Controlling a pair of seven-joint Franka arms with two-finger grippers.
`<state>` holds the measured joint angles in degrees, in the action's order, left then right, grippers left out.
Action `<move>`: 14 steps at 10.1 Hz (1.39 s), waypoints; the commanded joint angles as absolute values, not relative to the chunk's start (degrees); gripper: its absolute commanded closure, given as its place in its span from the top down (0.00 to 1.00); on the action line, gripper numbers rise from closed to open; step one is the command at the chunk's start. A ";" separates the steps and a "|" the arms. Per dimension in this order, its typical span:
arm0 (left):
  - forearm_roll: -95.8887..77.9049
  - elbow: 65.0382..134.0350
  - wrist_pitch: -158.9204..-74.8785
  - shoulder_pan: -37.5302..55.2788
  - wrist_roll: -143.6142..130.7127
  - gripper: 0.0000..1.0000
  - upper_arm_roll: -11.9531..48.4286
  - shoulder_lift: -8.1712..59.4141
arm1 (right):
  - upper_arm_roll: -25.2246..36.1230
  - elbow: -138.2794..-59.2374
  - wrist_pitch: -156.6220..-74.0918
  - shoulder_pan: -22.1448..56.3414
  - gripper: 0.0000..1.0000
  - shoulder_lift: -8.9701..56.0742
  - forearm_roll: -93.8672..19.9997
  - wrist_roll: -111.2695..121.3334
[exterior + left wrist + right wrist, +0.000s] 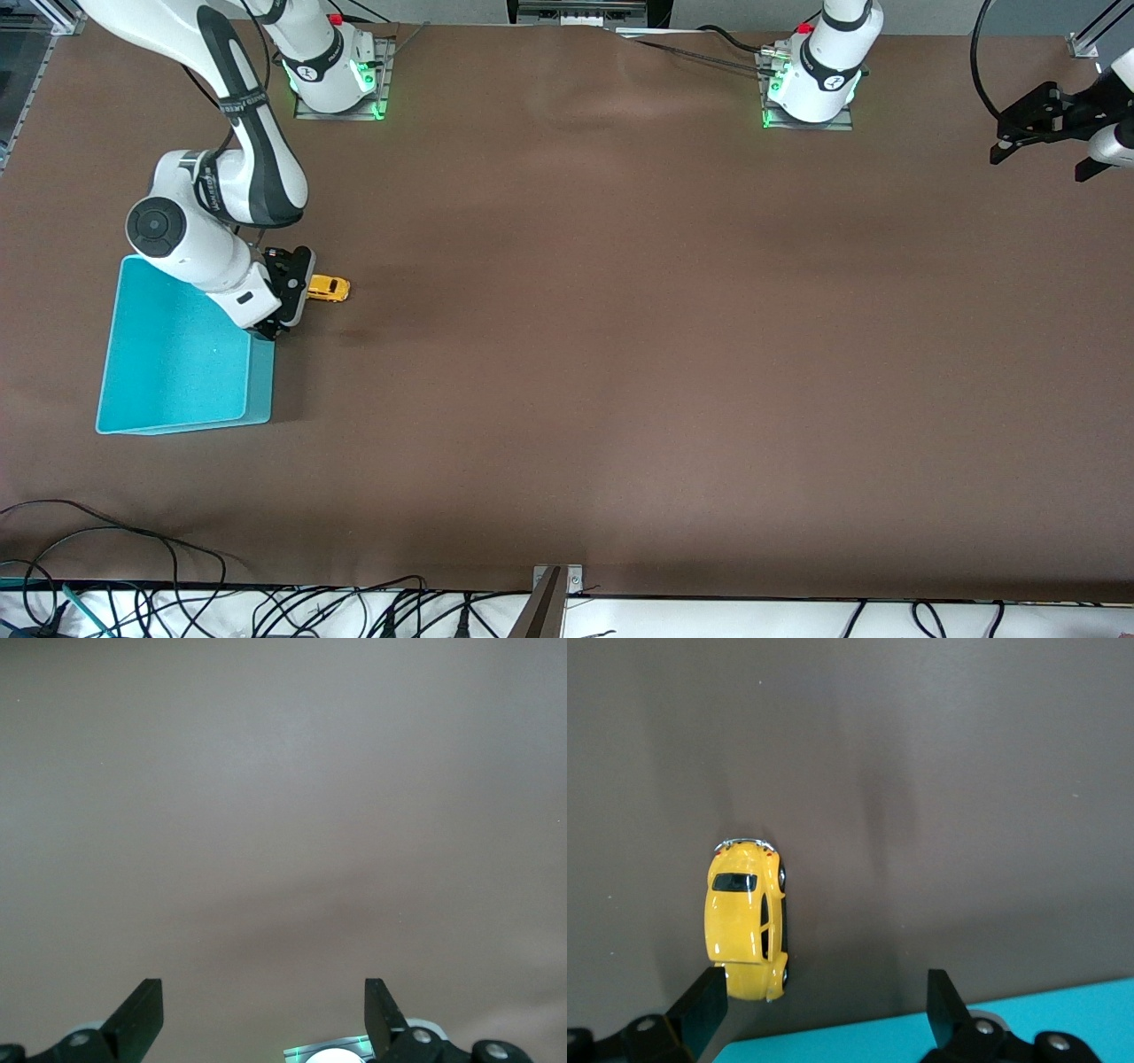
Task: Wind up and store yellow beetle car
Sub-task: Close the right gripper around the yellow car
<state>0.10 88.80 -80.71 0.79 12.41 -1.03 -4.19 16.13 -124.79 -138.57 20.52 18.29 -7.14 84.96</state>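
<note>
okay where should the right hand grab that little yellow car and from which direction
Probably across its rounded body, one finger on each long side, coming straight down. The yellow beetle car sits upright on its wheels beside the turquoise bin; the open right hand is just off-centre.

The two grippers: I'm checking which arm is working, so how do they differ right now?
The right gripper is low beside the yellow beetle car, by the turquoise bin; the left gripper waits at the left arm's end of the table, over bare tabletop. Both are open and hold nothing.
</note>
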 commanded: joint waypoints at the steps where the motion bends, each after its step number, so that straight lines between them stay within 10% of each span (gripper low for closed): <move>1: -1.23 83.26 -78.49 0.79 11.34 1.00 -1.14 -0.72 | 15.91 -125.33 -141.15 20.57 1.00 21.17 -13.25 92.44; 12: -2.81 85.17 -80.60 0.70 10.99 1.00 -0.88 2.02 | 14.85 -133.32 -140.53 20.57 1.00 17.23 -13.45 93.95; 14: -2.81 85.08 -80.60 0.79 10.99 1.00 -0.79 2.20 | 14.85 -133.68 -140.89 20.57 0.75 17.40 -13.45 94.57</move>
